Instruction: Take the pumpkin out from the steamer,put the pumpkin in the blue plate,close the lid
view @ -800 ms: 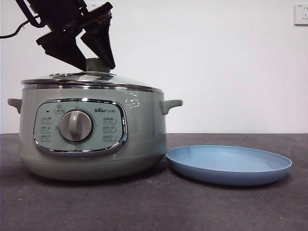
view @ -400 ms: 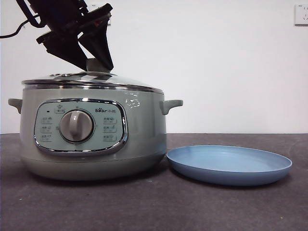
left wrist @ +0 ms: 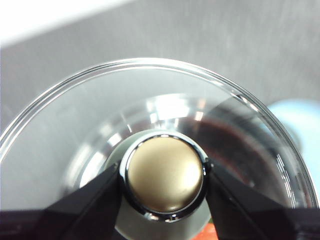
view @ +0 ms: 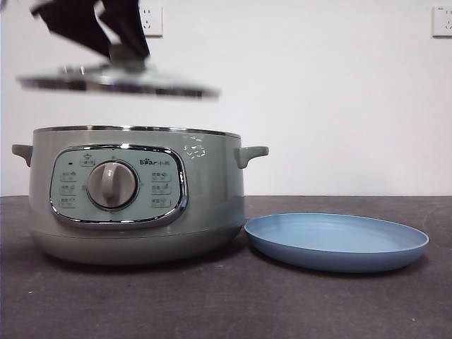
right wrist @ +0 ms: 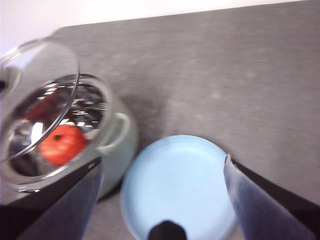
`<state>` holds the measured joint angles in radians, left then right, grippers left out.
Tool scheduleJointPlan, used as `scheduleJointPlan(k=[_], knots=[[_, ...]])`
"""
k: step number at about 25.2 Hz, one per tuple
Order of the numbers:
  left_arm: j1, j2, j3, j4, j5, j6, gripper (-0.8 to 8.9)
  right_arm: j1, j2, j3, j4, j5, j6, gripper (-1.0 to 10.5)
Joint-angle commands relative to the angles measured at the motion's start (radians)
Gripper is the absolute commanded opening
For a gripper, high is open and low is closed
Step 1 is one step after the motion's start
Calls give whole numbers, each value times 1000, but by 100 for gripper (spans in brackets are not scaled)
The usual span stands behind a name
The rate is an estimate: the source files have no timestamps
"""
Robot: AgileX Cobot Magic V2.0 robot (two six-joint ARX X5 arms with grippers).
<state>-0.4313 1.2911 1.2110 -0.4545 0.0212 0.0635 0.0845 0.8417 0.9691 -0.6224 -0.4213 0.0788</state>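
My left gripper (view: 127, 51) is shut on the knob (left wrist: 165, 175) of the glass lid (view: 116, 79) and holds it in the air, well above the open sage-green steamer (view: 134, 198). In the left wrist view the two black jaws of this gripper (left wrist: 164, 176) press the knob from both sides. The orange-red pumpkin (right wrist: 62, 144) lies inside the steamer (right wrist: 120, 142), seen past the raised lid (right wrist: 37, 90). The blue plate (view: 336, 241) lies empty on the table right of the steamer. My right gripper (right wrist: 162, 160) hangs open high above the plate (right wrist: 180, 185).
The dark table (view: 226, 304) stretches in front of the steamer and the plate. A white wall with two sockets (view: 441, 21) stands behind. The steamer's side handle (view: 251, 153) points toward the plate.
The left gripper has risen with the lid, which sat on the steamer a second ago and now hangs clear above the rim. The steamer and the plate have not moved.
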Motion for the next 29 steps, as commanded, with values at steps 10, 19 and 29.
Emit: scheduleJointPlan(k=[10, 19, 29], knots=[[0, -303, 7, -64, -171, 13, -9, 231, 225, 43, 136, -46, 24, 413], [0, -480, 7, -178, -425, 23, -9, 451, 571, 378, -50, 65, -75, 482], [0, -582, 8, -251, -597, 69, -9, 645, 1056, 1099, -508, 258, -130, 482]])
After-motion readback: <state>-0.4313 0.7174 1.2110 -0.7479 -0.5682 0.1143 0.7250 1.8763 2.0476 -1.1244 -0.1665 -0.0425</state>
